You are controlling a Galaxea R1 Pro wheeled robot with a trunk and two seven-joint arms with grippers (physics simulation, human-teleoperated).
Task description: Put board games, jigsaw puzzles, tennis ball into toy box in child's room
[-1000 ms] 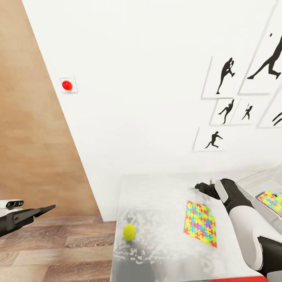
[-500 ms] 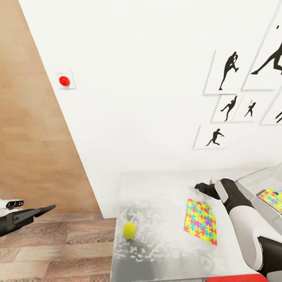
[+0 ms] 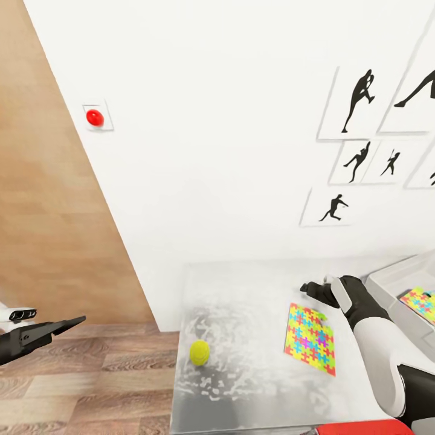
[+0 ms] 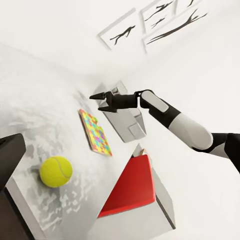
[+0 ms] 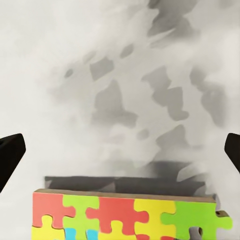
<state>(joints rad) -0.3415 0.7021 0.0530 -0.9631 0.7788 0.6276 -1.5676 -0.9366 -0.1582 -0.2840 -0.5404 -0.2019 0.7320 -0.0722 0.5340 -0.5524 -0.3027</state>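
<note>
The yellow tennis ball (image 3: 199,352) (image 4: 55,171) lies near the left edge of the grey marbled table (image 3: 241,290). A multicoloured jigsaw puzzle (image 3: 310,338) (image 5: 125,217) lies flat to its right. My right gripper (image 3: 306,287) (image 4: 96,99) hovers open just beyond the puzzle's far edge, its fingertips (image 5: 10,155) spread wide with nothing between them. The white toy box (image 3: 396,279) (image 4: 127,120) stands at the table's right, with a second jigsaw puzzle (image 3: 420,302) inside it. A red board game (image 3: 362,428) (image 4: 131,187) lies at the table's near edge. My left gripper (image 3: 80,319) hangs open over the floor, left of the table.
The table stands against a white wall (image 3: 229,151) hung with black silhouette pictures (image 3: 356,103) and a red button (image 3: 95,117). Wooden floor (image 3: 90,374) and a wood-panelled wall (image 3: 42,211) lie to the left.
The whole picture has shifted, so the camera moved: the wall pictures and button sit higher, and more of the red board game shows. Arms and toys have not moved.
</note>
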